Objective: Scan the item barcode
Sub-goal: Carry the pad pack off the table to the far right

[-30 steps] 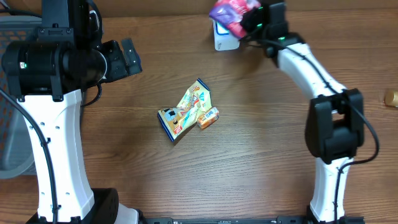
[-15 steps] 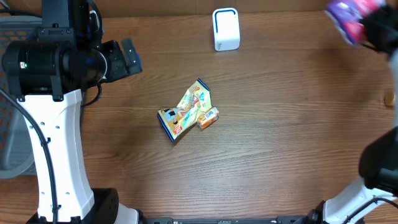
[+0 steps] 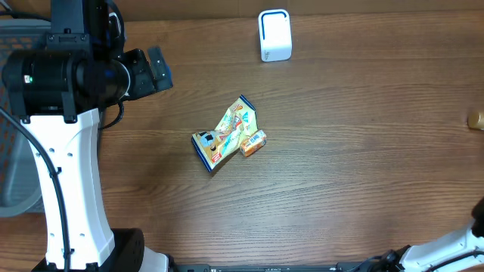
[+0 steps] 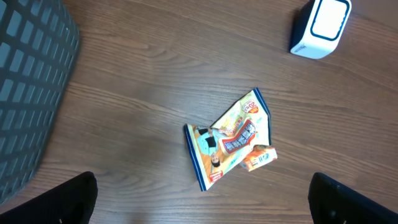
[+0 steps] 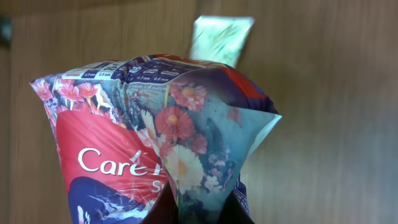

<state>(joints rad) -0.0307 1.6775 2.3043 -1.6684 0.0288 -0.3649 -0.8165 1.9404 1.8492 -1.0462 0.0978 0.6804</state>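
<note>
Noted right gripper (image 5: 198, 210) clamped tight on purple floral pack (image 5: 155, 143), both outside overhead view. Found scanner (image 3: 274, 35) at far edge of table (image 3: 340, 174). Recorded left gripper (image 4: 208, 200) spread wide, holding nothing, with 2 snack packets (image 4: 230, 146) just ahead, lying diagonally. Judged left arm nearer to those packets.

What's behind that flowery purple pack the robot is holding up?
Behind the purple-and-red flowery plastic pack is a brown wooden surface, and a blurred pale green rectangle peeks above its top edge. The pack hides the rest of that rectangle.
</note>
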